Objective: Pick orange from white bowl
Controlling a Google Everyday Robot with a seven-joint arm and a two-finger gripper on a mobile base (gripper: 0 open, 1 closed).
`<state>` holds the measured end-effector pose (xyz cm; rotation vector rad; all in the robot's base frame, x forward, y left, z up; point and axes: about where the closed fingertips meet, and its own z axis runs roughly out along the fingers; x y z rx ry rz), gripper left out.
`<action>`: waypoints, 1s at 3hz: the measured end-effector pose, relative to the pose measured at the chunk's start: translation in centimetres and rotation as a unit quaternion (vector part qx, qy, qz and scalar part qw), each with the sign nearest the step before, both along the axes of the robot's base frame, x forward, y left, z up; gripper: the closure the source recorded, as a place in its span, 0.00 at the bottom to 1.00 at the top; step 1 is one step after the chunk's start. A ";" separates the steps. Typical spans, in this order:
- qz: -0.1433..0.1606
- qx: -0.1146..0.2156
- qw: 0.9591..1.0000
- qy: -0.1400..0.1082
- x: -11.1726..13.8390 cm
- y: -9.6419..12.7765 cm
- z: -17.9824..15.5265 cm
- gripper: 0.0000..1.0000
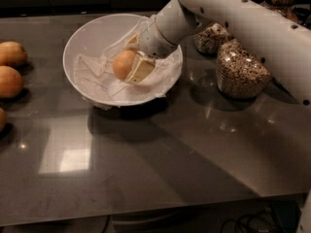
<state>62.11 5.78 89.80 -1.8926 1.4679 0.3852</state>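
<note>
Orange [121,64] aside, the largest thing is the dark glossy table [170,164], and my white arm [233,18] reaches over it from the right, past two glass cereal jars [241,72], into the white bowl [92,38] with its crumpled paper lining [92,74]. My gripper [129,62] sits inside that bowl, right of centre, pale fingers [141,71] pinching that fruit between them. Three darker fruits [9,81] lie along the table's left edge.

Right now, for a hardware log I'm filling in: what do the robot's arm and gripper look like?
The arm is a smooth, rounded white shell dotted with small dark holes, narrowing to a pale grey cylindrical wrist. No cables show on it. The gripper, inside the wide shallow white bowl, is cream-yellow.
</note>
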 end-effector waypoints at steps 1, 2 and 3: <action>0.000 0.027 0.999 -0.025 -1.1 -0.7 2.7 1.00; -0.014 0.058 0.997 -0.043 -2.2 -2.3 5.2 1.00; -0.014 0.058 0.997 -0.043 -2.2 -2.3 5.2 1.00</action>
